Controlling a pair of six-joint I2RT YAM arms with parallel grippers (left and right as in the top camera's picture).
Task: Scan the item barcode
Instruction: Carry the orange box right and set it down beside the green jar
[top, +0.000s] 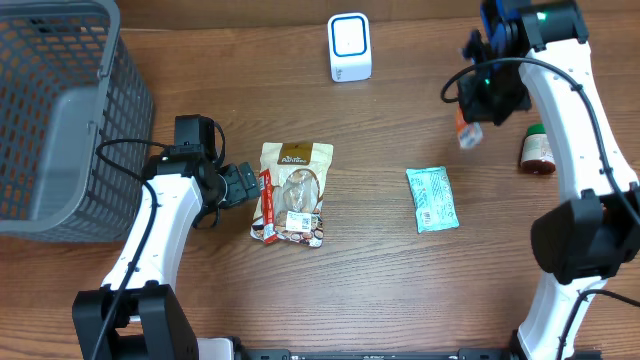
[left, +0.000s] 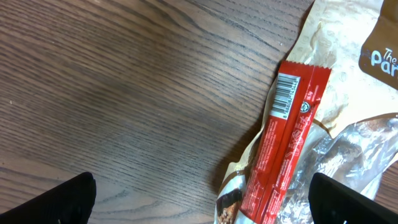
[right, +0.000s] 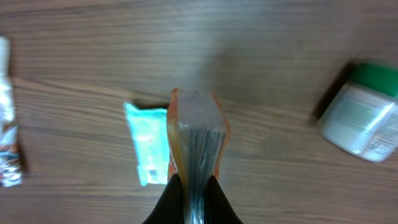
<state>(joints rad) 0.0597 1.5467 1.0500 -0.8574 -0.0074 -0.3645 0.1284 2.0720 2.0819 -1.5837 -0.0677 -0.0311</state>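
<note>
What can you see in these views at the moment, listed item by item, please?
basket: 1, grey, far left corner
scanner: 1, white with blue ring, far centre
snack bag: 1, beige, centre-left
bar: 1, red, on snack bag's left edge, barcode up
flat packet: 1, teal, centre-right
bottle: 1, dark red, green cap, right side
held packet: 1, clear with orange edges, in right pincer
table: 1, brown wood
left pincer: 1, black, open beside bar
right pincer: 1, black, shut on held packet

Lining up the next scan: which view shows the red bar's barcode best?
Left wrist: the red bar lies close, barcode crisp. Overhead shows the bar tiny, barcode unreadable. Right wrist shows none of it.
</note>
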